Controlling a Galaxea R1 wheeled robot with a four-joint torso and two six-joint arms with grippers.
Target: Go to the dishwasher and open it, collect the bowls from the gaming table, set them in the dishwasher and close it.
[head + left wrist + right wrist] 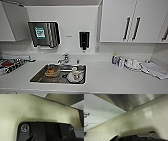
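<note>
One sink (37,77), one tap (65,58), two wall dispensers (43,33), three cabinet handles (127,28)

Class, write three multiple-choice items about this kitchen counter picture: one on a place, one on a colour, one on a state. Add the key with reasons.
1. Where does the black wall-mounted soap dispenser hang?
A. right of the steel paper-towel dispenser
B. inside the sink
C. on a cabinet door

2. What colour are the upper cabinet doors?
A. red
B. white
C. black

3. What state is the stainless steel sink in?
A. covered by a lid
B. brimming with foam
C. holding used dishes

Key: A, it hangs on the wall right of the towel dispenser; B, the doors are white with dark handles; C, a container and a cup on a plate sit in the basin.
</note>
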